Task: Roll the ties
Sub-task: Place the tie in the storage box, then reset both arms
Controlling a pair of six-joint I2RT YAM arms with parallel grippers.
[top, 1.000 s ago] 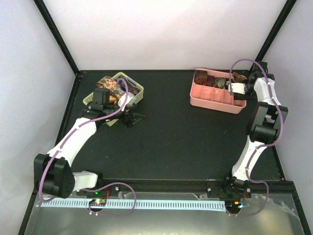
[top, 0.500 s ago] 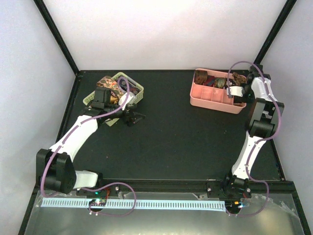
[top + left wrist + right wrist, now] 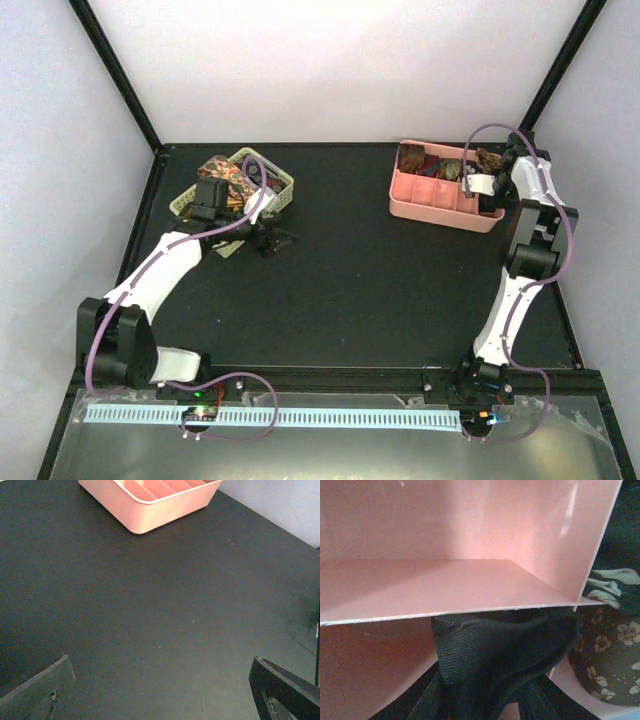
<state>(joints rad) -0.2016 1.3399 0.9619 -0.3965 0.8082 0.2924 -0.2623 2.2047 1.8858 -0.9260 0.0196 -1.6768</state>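
The black counter (image 3: pixel 360 290) (matte) carries a pink divided tray (image 3: pixel 440 212) near its far right corner, a green basket (image 3: pixel 283 184) far left.

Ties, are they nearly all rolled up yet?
Only partly. Done: a few rolled ties sit in the far compartments of the pink tray. In hand: the right gripper is letting go of a dark tie inside a tray compartment. Left to do: patterned ties lie piled in the green basket, and the left gripper is open and empty.
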